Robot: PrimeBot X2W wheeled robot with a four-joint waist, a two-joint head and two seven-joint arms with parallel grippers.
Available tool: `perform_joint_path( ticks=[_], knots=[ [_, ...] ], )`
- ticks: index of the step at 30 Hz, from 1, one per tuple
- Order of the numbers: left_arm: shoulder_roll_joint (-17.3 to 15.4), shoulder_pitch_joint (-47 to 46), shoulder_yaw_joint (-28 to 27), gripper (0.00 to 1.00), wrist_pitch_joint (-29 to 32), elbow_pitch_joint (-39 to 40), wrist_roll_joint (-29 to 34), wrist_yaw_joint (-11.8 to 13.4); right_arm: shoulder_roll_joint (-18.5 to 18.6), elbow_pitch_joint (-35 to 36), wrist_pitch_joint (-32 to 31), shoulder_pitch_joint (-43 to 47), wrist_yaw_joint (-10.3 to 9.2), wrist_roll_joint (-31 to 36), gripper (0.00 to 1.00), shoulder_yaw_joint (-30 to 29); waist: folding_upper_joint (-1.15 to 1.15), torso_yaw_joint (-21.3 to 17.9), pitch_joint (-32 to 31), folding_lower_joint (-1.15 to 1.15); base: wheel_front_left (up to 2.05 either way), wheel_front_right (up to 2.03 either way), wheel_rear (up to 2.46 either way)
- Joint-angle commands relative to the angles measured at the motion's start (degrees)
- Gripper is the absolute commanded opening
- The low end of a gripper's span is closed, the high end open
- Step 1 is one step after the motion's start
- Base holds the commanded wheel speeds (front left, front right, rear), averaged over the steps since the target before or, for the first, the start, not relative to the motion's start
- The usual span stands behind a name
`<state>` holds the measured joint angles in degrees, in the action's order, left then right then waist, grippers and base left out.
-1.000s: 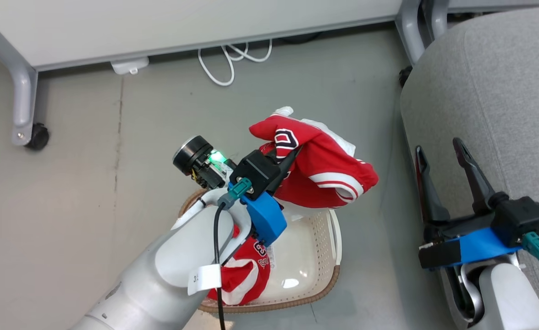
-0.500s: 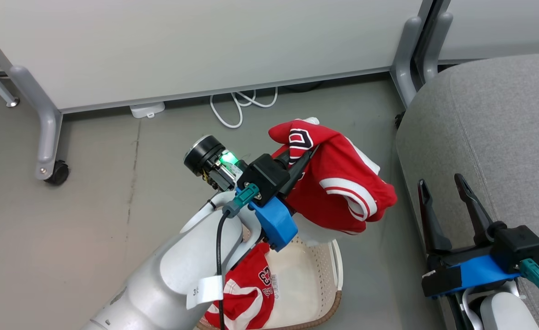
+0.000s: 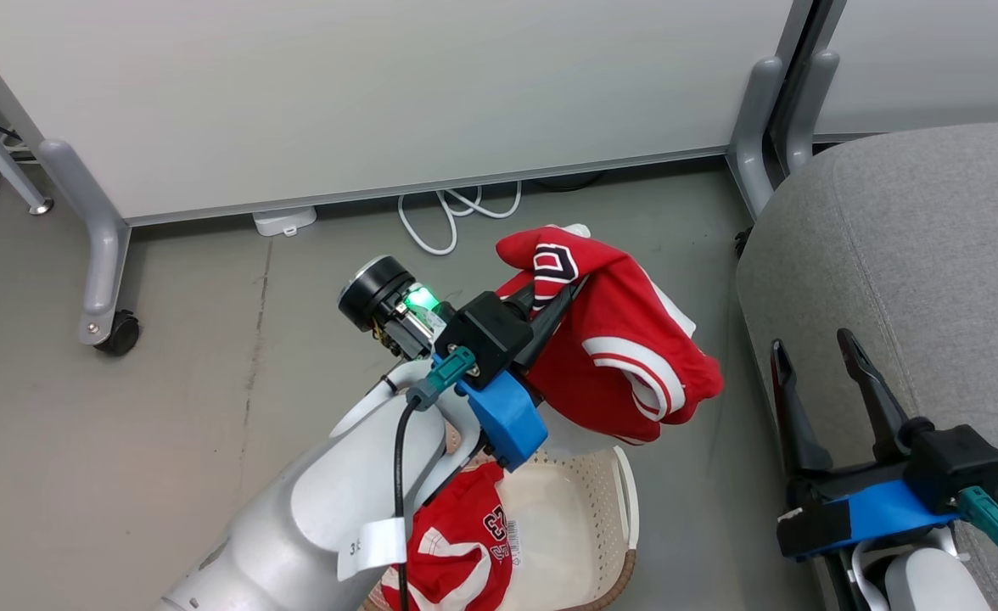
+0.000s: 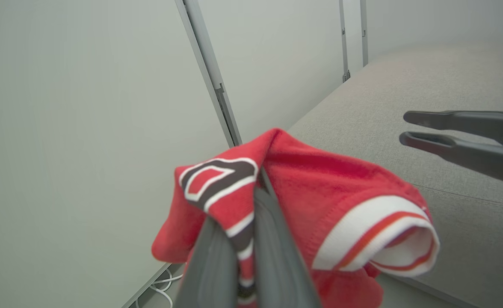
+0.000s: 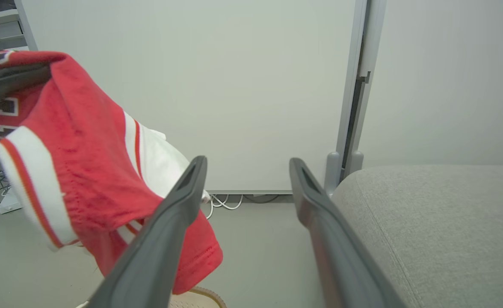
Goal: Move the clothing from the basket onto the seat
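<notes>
I saw a pale grey-white left forearm [image 3: 295, 526], black cable [image 3: 398, 484] along it, white tag [image 3: 370, 538] on it. Each wrist had a blue bracket [image 3: 503, 416], teal connector [image 3: 452, 365], black housing [image 3: 489, 333]. A green LED [image 3: 419, 298] glowed by the left gripper [image 3: 554, 293]. The right gripper [image 3: 809, 342] had long, dark, tapered fingers [image 3: 879, 397].

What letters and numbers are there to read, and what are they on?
"0" or "D", can't tell: block character on the lifted jersey.
"23", tilted, probably: red clothing in the basket.
"3", rest hidden: white tag on the left forearm.
White label beside it: too small.
</notes>
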<state>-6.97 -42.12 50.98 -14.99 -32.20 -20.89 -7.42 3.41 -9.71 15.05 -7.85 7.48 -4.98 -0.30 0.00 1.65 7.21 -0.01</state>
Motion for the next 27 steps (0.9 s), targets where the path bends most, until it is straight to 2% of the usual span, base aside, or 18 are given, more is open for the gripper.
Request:
perform_joint_path(
  ticks=[1,6,18,27],
  knots=[
    [-0.23,0.48,-0.13,0.0,-0.29,0.24,0.04,-0.08,-0.18,0.35,0.2,0.22,0.03,0.47,1.0,0.25,0.0,0.01,0.03,0.01,0.0,0.0,0.0],
    [-0.3,0.21,-0.41,0.0,-0.29,0.29,0.17,-0.08,0.56,1.76,0.21,-1.56,0.03,0.57,1.0,2.76,0.0,-0.02,0.18,0.01,0.0,0.0,0.0],
    [0.44,-0.94,-0.15,0.0,-0.29,0.69,0.69,-0.08,2.73,4.78,0.2,-7.72,0.03,-1.12,1.0,13.41,0.0,0.42,1.25,0.01,0.0,0.0,0.0],
    [1.07,-1.58,0.37,0.0,-0.29,1.11,1.0,-0.08,4.23,-0.87,0.21,-11.38,0.03,-1.7,1.0,18.93,0.0,1.26,1.7,0.01,0.0,0.0,0.0]
  ],
)
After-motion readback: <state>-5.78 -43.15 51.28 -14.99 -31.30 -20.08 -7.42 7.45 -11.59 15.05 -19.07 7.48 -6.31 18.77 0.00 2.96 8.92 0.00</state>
